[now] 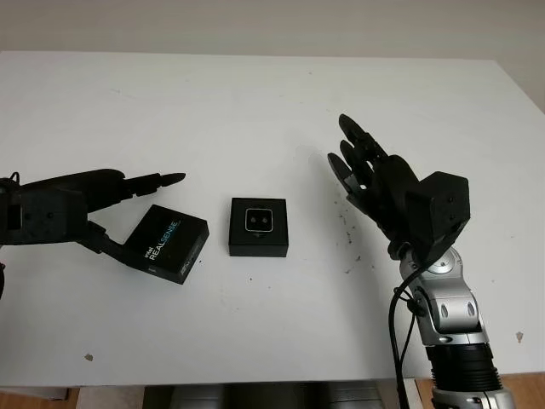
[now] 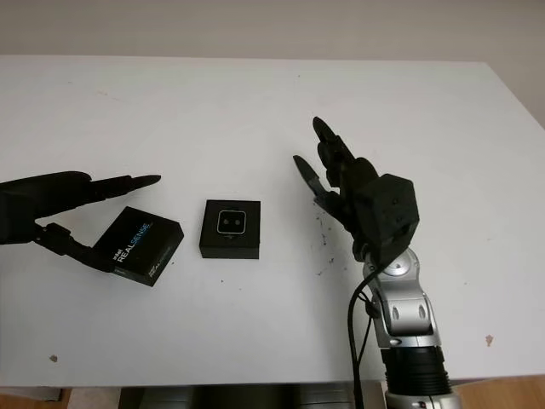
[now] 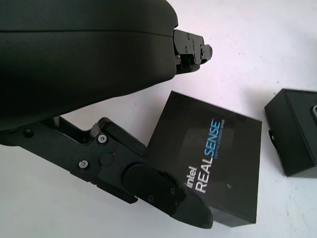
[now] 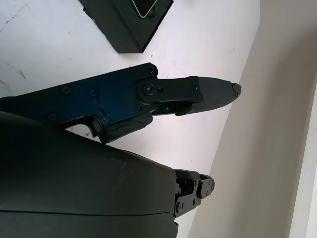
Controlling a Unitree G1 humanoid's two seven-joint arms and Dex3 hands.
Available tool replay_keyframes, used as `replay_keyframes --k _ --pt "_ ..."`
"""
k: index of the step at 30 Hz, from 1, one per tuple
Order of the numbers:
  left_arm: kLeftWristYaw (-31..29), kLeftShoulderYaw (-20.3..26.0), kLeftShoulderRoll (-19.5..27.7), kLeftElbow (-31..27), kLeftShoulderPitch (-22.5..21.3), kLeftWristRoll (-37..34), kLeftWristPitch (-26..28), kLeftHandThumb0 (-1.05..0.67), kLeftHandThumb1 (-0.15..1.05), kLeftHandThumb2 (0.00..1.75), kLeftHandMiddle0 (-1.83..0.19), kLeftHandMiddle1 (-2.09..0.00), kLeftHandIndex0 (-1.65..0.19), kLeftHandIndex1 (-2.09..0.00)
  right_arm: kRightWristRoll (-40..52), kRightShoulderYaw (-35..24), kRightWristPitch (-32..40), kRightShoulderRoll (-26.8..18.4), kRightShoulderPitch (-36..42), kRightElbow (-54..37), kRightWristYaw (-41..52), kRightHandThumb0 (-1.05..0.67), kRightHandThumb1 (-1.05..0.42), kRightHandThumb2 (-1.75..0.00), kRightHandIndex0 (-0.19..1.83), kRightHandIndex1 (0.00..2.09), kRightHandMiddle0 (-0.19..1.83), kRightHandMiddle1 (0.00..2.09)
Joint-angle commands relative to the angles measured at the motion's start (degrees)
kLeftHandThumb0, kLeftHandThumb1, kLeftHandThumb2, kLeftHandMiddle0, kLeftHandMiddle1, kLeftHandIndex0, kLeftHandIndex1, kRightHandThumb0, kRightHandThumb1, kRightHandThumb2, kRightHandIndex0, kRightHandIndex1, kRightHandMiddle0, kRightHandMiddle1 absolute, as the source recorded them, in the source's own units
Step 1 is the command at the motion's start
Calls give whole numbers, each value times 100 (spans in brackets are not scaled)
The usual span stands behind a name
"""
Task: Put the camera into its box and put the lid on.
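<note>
Head views
Progress: the camera (image 1: 259, 221) sits in the open box (image 1: 258, 227) near the middle of the table (image 1: 255, 102), so the first half looks done.
Left to do: the lid (image 1: 169, 244), printed REALSENSE, is off the box, just to its left and turned at an angle, lying flat; it still has to go on.
Left hand: the left hand (image 1: 81, 213) is at the lid's left side. One finger (image 1: 149, 182) reaches out above the lid's far edge, and a lower one (image 1: 106, 244) meets its near left edge. It seems to be starting a grasp; I would not call the lid held yet.
Right hand: the right hand (image 1: 375, 183) is raised to the right of the box, well apart from it, open, holding nothing.

Left wrist view
Lid: the lid (image 3: 213, 163) lies right beside the hand, with a corner of the box (image 3: 294, 131) just past it.
Contact: the lower finger (image 3: 153, 183) lies against or over the lid's near edge at the logo; whether it presses I cannot tell. The upper finger (image 3: 190, 47) stands clear above the far side.
Width: the fingers are wide enough to straddle the lid and are not closed on it.

Right wrist view
Hand: the right hand's finger (image 4: 188, 96) stretches out over bare table and touches nothing.
Box: a corner of the box (image 4: 126, 22) lies beyond that finger, apart from it.
</note>
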Motion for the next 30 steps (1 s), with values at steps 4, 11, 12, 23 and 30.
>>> replay_keyframes --k 4,11,12,23,30 --pt "-14 -205 83 -205 -36 258 129 -66 79 5 5 -5 8 -4 24 -38 69 59 -75 -119 -74 -61 -105 -34 8 7 13 9" --pt "1 -334 31 -135 -44 353 57 -65 80 6 7 -5 10 -4 29 -34 95 43 -71 -101 -81 -63 -105 -35 9 7 13 9" --pt "-4 -336 27 -109 -37 334 18 -64 81 6 8 -5 10 -4 31 -34 93 41 -73 -99 -77 -63 -105 -35 9 7 13 9" --pt "1121 -135 -480 260 380 183 -620 -48 85 7 -10 -10 -4 -11 37 -19 47 42 -28 -76 -42 -64 -105 -34 10 7 14 10" --pt "1602 -113 -752 808 379 11 -1195 -39 90 7 -28 -15 -17 -15 58 -47 98 30 -15 -116 -28 -63 -105 -34 10 6 14 9"
